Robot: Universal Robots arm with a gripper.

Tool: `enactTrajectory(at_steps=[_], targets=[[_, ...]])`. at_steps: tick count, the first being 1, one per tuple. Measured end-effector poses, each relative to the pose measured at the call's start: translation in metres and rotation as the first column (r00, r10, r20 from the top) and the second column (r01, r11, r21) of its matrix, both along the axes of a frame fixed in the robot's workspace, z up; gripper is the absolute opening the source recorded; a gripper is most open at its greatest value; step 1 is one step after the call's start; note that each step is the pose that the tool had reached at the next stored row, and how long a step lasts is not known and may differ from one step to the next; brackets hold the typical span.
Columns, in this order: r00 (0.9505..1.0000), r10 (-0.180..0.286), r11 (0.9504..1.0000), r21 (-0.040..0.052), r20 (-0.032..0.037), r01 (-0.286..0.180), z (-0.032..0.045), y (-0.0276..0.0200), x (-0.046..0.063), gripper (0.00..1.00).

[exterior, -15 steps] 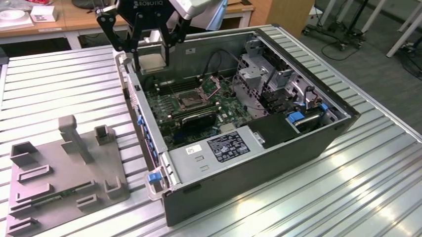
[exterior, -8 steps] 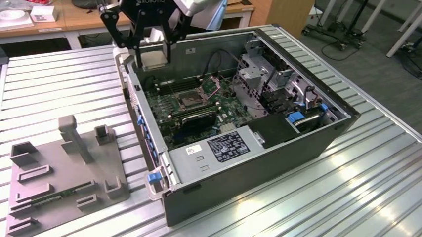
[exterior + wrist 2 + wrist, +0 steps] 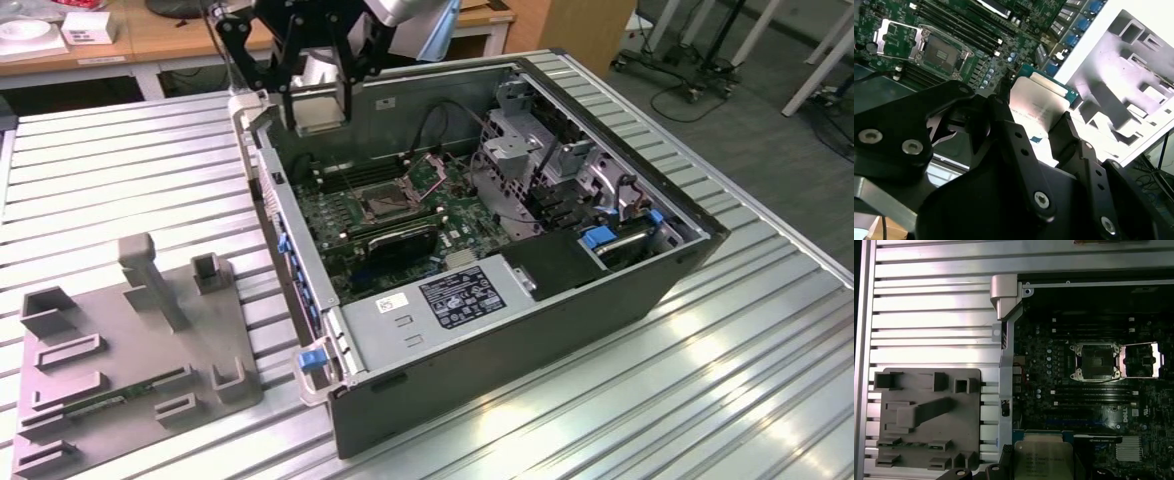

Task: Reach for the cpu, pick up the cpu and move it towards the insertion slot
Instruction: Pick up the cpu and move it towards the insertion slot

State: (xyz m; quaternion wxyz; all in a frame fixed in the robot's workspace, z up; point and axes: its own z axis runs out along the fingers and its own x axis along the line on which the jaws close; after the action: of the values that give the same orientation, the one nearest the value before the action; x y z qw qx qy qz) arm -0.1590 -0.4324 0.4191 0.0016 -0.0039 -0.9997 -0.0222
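My fingers (image 3: 1040,127) are clenched on the cpu (image 3: 1036,102), which sits upright between them, its pale top showing in both wrist views (image 3: 1043,460); in the exterior view I hang with it (image 3: 318,108) above the far corner of the open case (image 3: 534,310), clear of its wall; the slot (image 3: 380,203) lies below on the green board, its frame swung open (image 3: 1096,361), well apart from the chip; open air over the board; the gray fixture (image 3: 127,350) rests on the ribbed worktop (image 3: 694,390) beside the case.
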Motion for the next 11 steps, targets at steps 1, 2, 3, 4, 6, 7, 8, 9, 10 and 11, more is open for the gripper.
enactTrajectory(at_steps=[1, 2, 3, 4, 6, 7, 8, 9, 10, 11], targets=[[1.0000, 0.000, 1.0000, -0.0001, 0.0000, 0.000, 0.0000, 0.0006, 0.001, 0.55], [1.0000, 0.000, 1.0000, 0.0000, 0.0001, 0.000, -0.0001, 0.0011, 0.003, 0.55], [1.0000, 0.000, 1.0000, 0.0000, 0.0000, 0.000, -0.0001, 0.0015, 0.004, 0.55], [1.0000, 0.000, 1.0000, 0.0000, 0.0000, 0.000, -0.0001, 0.0018, 0.005, 0.55], [1.0000, 0.000, 1.0000, 0.0000, 0.0000, 0.000, -0.0001, 0.0024, 0.008, 0.55], [1.0000, 0.000, 1.0000, 0.0001, 0.0001, 0.000, -0.0001, 0.0026, 0.009, 0.55], [1.0000, 0.000, 1.0000, 0.0001, 0.0001, 0.000, -0.0001, 0.0029, 0.010, 0.55], [1.0000, 0.000, 1.0000, 0.0000, 0.0001, 0.000, -0.0001, 0.0031, 0.011, 0.55], [1.0000, 0.000, 1.0000, 0.0000, 0.0000, 0.000, 0.0000, 0.0034, 0.013, 0.55], [1.0000, 0.000, 1.0000, 0.0000, 0.0000, 0.000, -0.0001, 0.0036, 0.014, 0.55]])
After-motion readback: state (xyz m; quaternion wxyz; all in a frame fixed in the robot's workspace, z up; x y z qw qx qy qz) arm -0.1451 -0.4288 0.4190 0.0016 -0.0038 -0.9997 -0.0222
